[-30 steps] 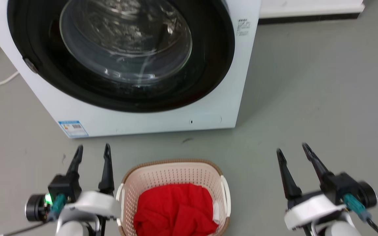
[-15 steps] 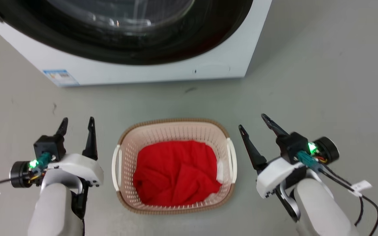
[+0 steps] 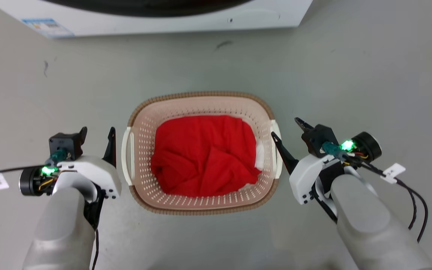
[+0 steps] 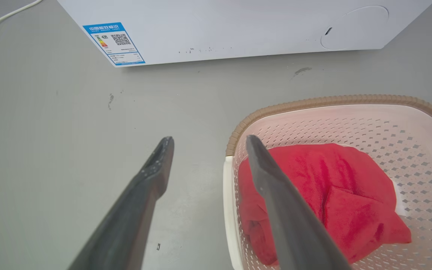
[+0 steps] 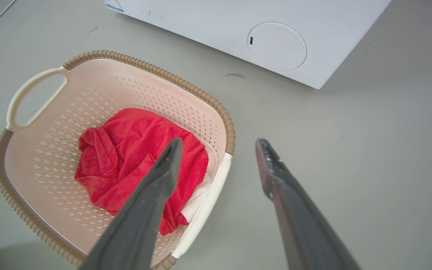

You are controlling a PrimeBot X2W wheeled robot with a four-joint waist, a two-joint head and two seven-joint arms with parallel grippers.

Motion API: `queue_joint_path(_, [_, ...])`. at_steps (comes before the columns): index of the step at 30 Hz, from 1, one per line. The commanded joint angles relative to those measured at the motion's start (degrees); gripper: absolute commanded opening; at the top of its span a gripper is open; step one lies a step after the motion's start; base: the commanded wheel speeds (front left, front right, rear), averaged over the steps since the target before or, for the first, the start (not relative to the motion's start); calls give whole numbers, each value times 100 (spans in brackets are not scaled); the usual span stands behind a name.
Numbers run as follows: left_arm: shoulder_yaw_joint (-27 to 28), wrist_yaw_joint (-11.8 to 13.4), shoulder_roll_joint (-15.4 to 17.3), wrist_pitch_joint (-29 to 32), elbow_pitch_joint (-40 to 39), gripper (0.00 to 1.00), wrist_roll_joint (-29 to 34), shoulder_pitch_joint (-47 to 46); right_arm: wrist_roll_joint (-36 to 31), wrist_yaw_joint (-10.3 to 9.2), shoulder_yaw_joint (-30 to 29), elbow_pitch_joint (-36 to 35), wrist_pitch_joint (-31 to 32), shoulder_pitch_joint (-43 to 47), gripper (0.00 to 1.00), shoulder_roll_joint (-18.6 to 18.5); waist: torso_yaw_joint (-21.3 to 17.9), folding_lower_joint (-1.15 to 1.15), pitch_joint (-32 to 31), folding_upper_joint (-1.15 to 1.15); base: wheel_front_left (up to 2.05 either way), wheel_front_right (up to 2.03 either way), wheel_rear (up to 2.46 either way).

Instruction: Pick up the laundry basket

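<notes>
The laundry basket sat on the grey floor right below us in the head view. It stood a little way in front of the washing machine, whose white lower edge ran along the top of that view. A strip of bare floor with a dark scuff lay between the two. A crumpled red cloth covered most of the basket's bottom, and a bit of white fabric showed at the cloth's right edge, against the perforated wall.

We had our left gripper just beside the left handle, its jaws released and holding nothing. In the left wrist view our inner finger crossed in front of the basket's near rim and the cloth. The outer finger lay over bare floor. We could not tell whether either one touched the plastic.

Our right gripper hung at the right handle, its jaws likewise spread and empty. In the right wrist view that white handle showed in the gap between the two fingers, with one finger over the cloth and the other over the floor. In the head view the inner tip looked very close to the handle, but we could not judge contact.

The machine's front carried a blue label near one lower corner and a round cover near the other.
</notes>
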Motion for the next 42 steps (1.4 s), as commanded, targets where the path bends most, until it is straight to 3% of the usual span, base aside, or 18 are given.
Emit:
queue_joint_path(1, [-45, -8, 34, -15, 63, 100, -66, -123, 15, -4, 16, 90, -12, -156, 100, -5, 46, -1, 248, 0, 0, 0, 0])
queue_joint_path(13, [-1180, -9, 142, -14, 1177, 100, -927, -1086, 262, -4, 338, 1327, -13, -1102, 100, -5, 97, -1, 1138, 0, 0, 0, 0])
queue_joint_path(33, [-2668, -10, 160, 102, 1835, 100, -2083, -1698, 899, -4, 978, 1896, 102, -1538, 100, -7, 186, -1, 1748, 0, 0, 0, 0])
queue_joint_path(34, [-2735, -10, 173, 118, 1855, 33, -2112, -1731, 923, -4, 1004, 1904, 112, -1540, 100, -7, 190, -1, 1756, 0, 0, 0, 0])
queue_joint_path(35, [-2792, -10, 158, 147, 1873, 0, -2166, -1744, 971, -4, 1024, 1894, 106, -1550, 0, -7, 191, -1, 1760, 0, 0, 0, 0])
queue_joint_path(42, [-3133, -4, 108, 176, 1922, 0, -2433, -1750, 1106, 12, 1263, 1967, 135, -1524, 0, -10, 206, -1, 1637, 0, 0, 0, 0])
